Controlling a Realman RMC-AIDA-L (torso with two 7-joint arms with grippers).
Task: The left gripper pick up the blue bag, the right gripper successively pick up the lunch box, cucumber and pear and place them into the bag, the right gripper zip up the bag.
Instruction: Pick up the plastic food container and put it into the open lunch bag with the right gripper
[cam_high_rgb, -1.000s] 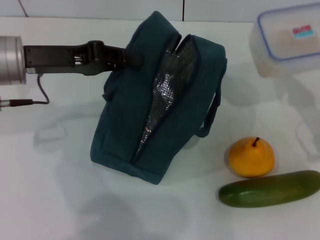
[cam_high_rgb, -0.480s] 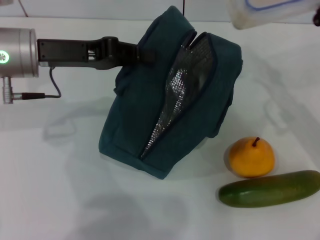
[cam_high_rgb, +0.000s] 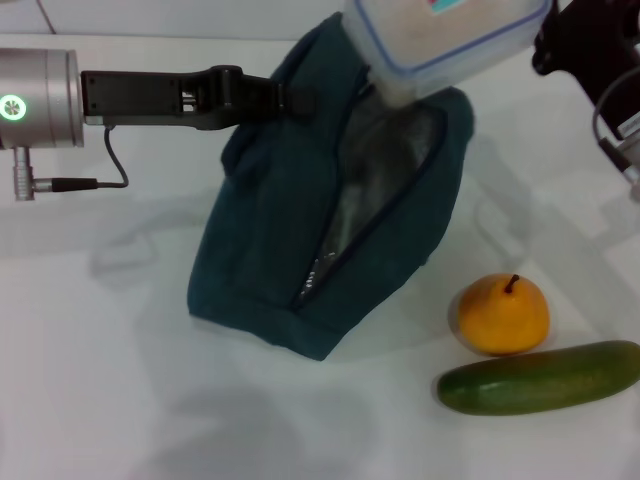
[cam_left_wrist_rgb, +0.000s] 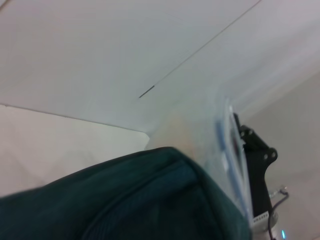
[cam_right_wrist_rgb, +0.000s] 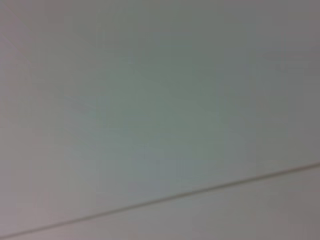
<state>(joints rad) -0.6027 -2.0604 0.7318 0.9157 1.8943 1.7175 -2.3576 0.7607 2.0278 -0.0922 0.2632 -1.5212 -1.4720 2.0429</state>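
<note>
The blue bag (cam_high_rgb: 300, 230) stands tilted on the white table, its zip open and the silver lining showing. My left gripper (cam_high_rgb: 293, 100) is shut on the bag's upper left edge and holds it up. My right gripper (cam_high_rgb: 548, 40) is shut on the lunch box (cam_high_rgb: 445, 35), which hangs tilted, one corner at the bag's open mouth. The pear (cam_high_rgb: 502, 314) and the cucumber (cam_high_rgb: 540, 377) lie on the table to the bag's right. The left wrist view shows the bag (cam_left_wrist_rgb: 125, 200), the lunch box (cam_left_wrist_rgb: 215, 135) and the right gripper (cam_left_wrist_rgb: 256, 165) behind it.
A cable (cam_high_rgb: 80, 183) hangs from the left wrist over the white table (cam_high_rgb: 120, 380). The right arm's cables (cam_high_rgb: 615, 110) hang at the far right. The right wrist view shows only a plain pale surface.
The right gripper has carried the lunch box left and up from the far right to the bag's mouth. The left gripper has shifted slightly right with the bag, whose mouth gapes wider.
</note>
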